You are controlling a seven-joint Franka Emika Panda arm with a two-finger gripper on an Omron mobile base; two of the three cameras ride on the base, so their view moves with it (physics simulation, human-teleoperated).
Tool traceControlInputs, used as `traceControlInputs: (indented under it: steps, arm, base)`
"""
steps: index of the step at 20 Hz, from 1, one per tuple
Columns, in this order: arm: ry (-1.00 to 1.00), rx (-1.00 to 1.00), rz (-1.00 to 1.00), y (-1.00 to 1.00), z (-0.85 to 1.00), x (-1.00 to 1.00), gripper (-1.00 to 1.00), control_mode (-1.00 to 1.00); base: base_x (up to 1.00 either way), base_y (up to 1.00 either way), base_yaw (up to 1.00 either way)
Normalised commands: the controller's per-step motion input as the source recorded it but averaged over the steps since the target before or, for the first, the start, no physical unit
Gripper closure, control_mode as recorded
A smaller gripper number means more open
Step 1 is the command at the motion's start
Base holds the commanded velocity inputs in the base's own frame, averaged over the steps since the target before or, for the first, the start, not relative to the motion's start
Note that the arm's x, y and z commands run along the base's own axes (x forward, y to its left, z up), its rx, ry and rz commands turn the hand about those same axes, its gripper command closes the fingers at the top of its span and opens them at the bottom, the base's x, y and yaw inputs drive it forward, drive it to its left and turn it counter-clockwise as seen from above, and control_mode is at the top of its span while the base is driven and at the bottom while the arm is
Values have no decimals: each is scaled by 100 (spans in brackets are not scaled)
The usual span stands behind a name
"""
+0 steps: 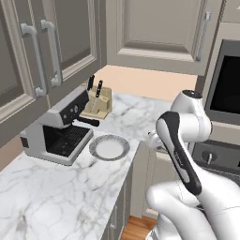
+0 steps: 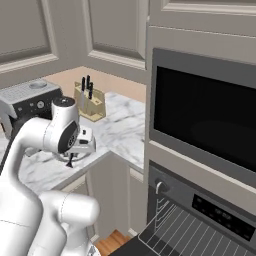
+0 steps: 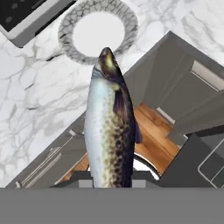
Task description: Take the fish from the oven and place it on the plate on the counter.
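Observation:
In the hand view the fish (image 3: 109, 127), silver-bellied with a dark speckled back, hangs straight out from my gripper (image 3: 111, 178), which is shut on its tail end. Its head points at the plate (image 3: 65, 39), a pale round dish with a veined rim on the counter (image 3: 26, 109). From the left base view the plate (image 1: 109, 147) lies in front of the coffee machine, with my hand just right of it at the counter's edge. The right base view has the gripper (image 2: 73, 153) above that edge, the dark fish (image 2: 70, 161) dangling below. The oven (image 2: 210, 210) stands open, its rack pulled out.
A coffee machine (image 1: 56, 131) stands left of the plate, and a knife block (image 1: 96, 101) sits behind it against the wall. The microwave (image 2: 205, 115) is above the oven. Wall cabinets (image 1: 42, 51) hang over the counter. The oven's open door (image 2: 150, 240) juts out low on the right.

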Motion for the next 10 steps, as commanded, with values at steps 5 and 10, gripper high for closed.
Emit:
traceControlInputs:
  steps: [5,10]
  arm:
    - [-2,6,36,0,0,89,100,-100]
    - [-1,3,42,9,0,63,100,-100]
  base:
    - [0,0,0]
    - [0,0,0]
